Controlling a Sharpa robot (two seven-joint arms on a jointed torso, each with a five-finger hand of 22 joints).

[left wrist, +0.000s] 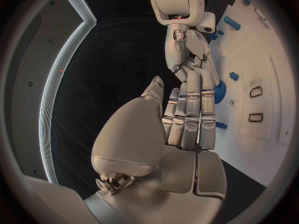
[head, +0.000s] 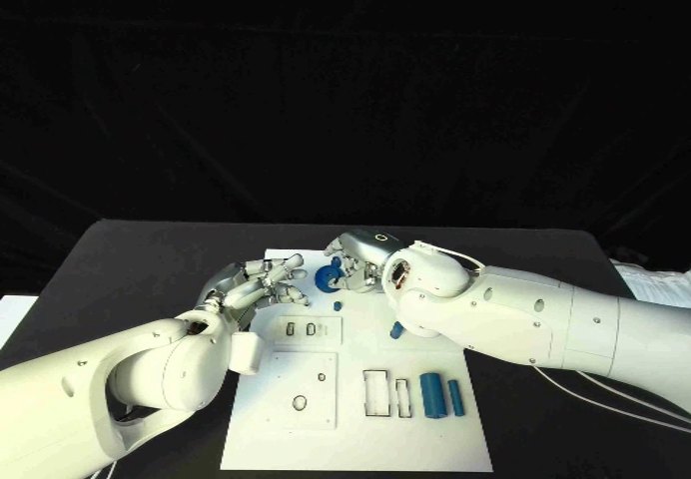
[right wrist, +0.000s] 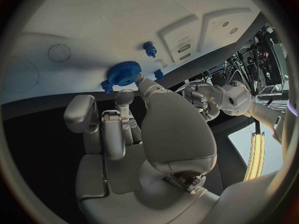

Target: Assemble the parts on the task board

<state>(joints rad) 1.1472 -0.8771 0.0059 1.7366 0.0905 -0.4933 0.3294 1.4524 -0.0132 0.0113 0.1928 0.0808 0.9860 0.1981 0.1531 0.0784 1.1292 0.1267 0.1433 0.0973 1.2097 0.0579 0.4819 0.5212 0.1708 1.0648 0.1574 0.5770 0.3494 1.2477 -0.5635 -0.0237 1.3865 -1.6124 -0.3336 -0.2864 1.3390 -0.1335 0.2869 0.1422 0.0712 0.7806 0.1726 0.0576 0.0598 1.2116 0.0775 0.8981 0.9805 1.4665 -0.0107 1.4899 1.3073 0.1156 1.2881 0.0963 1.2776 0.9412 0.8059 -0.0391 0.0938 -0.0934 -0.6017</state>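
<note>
Gear (head: pixel 329 276), a small blue toothed wheel near the task board's (head: pixel 360 439) far edge, looks light, stiff and best pinched across its rim; right hand (head: pixel 360 261) fingers touch it, while left hand (head: pixel 260 286) fingers spread, holding nothing.

A robotics lab or test studio: a matte black table (head: pixel 144 259) stands before black cloth backdrop drapes (head: pixel 345 100), and a flat white plastic task board (head: pixel 360 439) with cut-out slots lies on it.
</note>
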